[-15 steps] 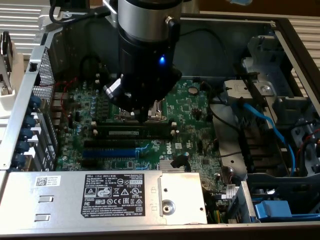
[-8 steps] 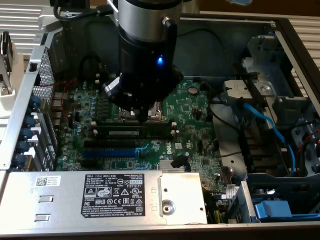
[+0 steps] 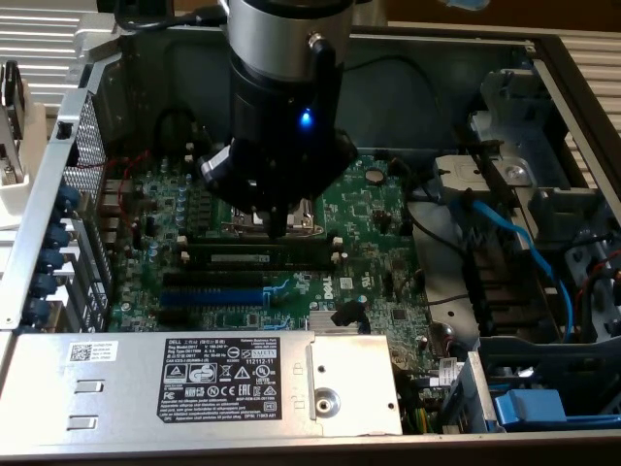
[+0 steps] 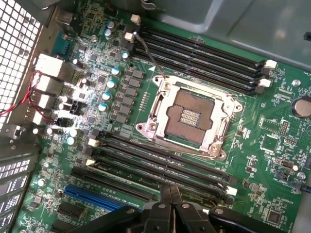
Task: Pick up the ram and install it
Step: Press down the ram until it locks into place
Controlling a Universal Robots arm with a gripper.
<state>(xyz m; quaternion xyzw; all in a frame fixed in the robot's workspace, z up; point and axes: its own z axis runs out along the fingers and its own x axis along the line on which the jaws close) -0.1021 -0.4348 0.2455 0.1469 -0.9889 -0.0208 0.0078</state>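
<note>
The ram (image 3: 260, 258), a long, thin, flat dark-green circuit-board stick with a white label on its face, sits just below the gripper (image 3: 277, 229) tip, standing on edge in the line of the long black plastic memory slots (image 4: 160, 162). Whether it is pressed fully home cannot be told. Its long axis runs from the exterior view's left to the exterior view's right, parallel to the slots, with the labelled face turned away from the gripper toward the camera. It is likely light and stiff but fragile: the board would crack under bending, and the chips and contact edge should not be squeezed. The thin top edge or the flat faces near mid-length look like the safest places to hold or press. The gripper's fingers (image 4: 163, 206) are drawn together with nothing seen between them, and in the exterior view they hang right over the middle of the stick. Beyond the gripper lies the square silver metal processor socket (image 4: 192, 116), and on the ram's far side from the gripper is the long blue plastic expansion slot (image 3: 209, 294), all on the green motherboard (image 3: 374, 209).
</note>
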